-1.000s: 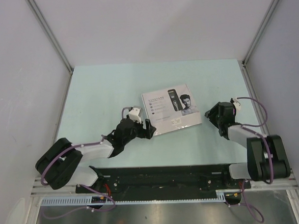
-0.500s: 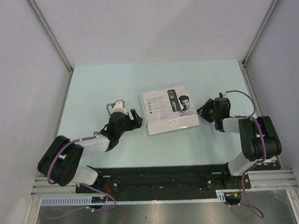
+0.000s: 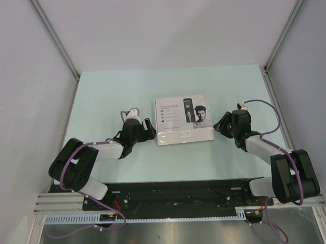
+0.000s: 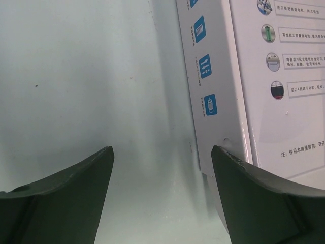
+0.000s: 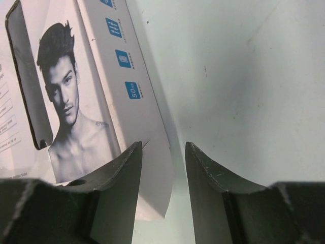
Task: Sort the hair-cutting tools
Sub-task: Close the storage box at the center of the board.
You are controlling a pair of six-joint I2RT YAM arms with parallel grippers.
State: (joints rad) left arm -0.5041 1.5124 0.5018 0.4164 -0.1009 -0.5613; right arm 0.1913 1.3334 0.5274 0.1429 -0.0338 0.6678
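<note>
None of the hair-cutting tools can be seen. Only the flat white box point(image 3: 184, 117) with the printed lid lies shut at mid-table. My left gripper point(image 3: 150, 129) stands open on the table at the box's left end. In the left wrist view the near corner of the box point(image 4: 264, 76) sits right by one finger point(image 4: 238, 188) of the gripper point(image 4: 162, 152), with bare table between the jaws. My right gripper point(image 3: 220, 124) is at the box's right end. Its jaws point(image 5: 162, 152) are part open beside the box's side wall point(image 5: 152, 152), with a gap on the outer side.
The pale green table point(image 3: 108, 97) is framed by grey walls and metal rails point(image 3: 53, 35) at the back and sides. The arm bases and a black rail point(image 3: 176, 194) run along the near edge.
The box has turned from skewed to square with the table edge. My left gripper drew back to its left end. My right gripper came in to its right end and narrowed.
</note>
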